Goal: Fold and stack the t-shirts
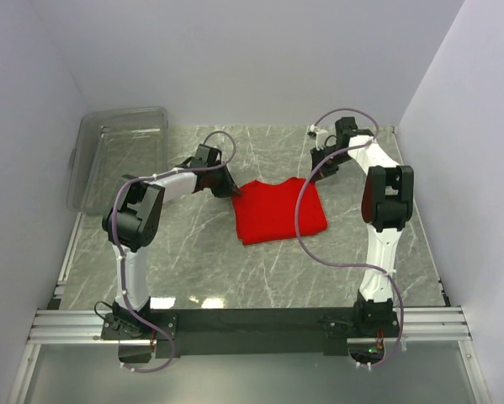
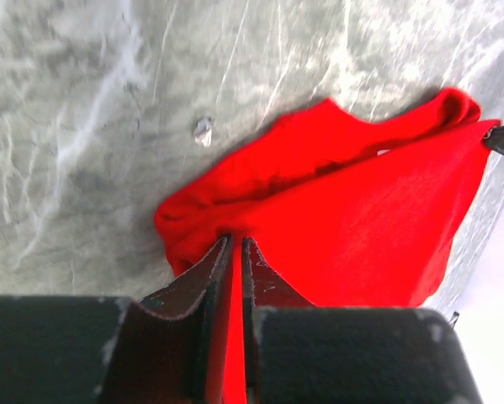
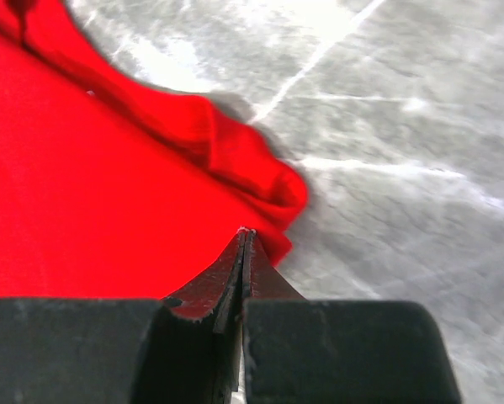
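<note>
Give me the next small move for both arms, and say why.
Probably let go of both far corners and back both grippers away, leaving the shirt where it lies. The left gripper and right gripper each seem shut on a far corner of the red t-shirt, which lies flat.

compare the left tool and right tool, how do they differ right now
The left tool has red t-shirt cloth between its jaws; on the right tool the jaws are pressed together, with no clear pinch of cloth. The left tool is at the shirt's far left corner, the right tool at its far right. Both sit at the shirt's edge.
</note>
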Robot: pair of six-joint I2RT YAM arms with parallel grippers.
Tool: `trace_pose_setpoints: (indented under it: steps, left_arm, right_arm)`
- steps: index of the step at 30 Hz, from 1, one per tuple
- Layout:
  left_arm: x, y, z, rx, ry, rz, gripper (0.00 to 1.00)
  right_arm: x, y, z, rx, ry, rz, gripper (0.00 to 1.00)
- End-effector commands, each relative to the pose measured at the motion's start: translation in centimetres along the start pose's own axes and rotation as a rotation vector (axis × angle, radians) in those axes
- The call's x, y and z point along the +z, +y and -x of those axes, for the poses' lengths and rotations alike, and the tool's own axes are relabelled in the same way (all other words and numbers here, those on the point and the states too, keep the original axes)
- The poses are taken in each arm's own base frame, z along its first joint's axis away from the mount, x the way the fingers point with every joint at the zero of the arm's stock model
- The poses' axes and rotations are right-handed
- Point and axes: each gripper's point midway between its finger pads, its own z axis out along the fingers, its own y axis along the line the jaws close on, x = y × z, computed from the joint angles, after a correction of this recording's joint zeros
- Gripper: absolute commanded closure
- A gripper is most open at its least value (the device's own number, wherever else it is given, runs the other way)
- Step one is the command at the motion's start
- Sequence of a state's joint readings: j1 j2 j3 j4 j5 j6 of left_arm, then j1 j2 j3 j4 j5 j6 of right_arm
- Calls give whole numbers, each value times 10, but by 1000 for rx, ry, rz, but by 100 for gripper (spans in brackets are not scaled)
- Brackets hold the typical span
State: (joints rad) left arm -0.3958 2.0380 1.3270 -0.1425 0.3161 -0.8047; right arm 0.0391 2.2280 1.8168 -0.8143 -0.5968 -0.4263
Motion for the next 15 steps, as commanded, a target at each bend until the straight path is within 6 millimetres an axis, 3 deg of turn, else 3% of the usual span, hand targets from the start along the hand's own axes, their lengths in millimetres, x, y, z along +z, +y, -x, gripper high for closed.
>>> trace_pose_setpoints:
  steps: [1,6,10,15]
  left_arm:
    - [-1,-6,24,40,-67,9,85]
    - [2,-2,32,39,-81,33,80]
    - [-5,-8,45,66,-126,30,68]
    - [-48,-40,70,152,-270,-31,52]
  right_arm:
    - [-2,-15,14,9,-34,-49,100]
    - [-1,-26,11,45,-25,-96,100]
    - [-12,-35,17,58,-57,-138,100]
    - [-48,-20,35,-40,-123,-165,100]
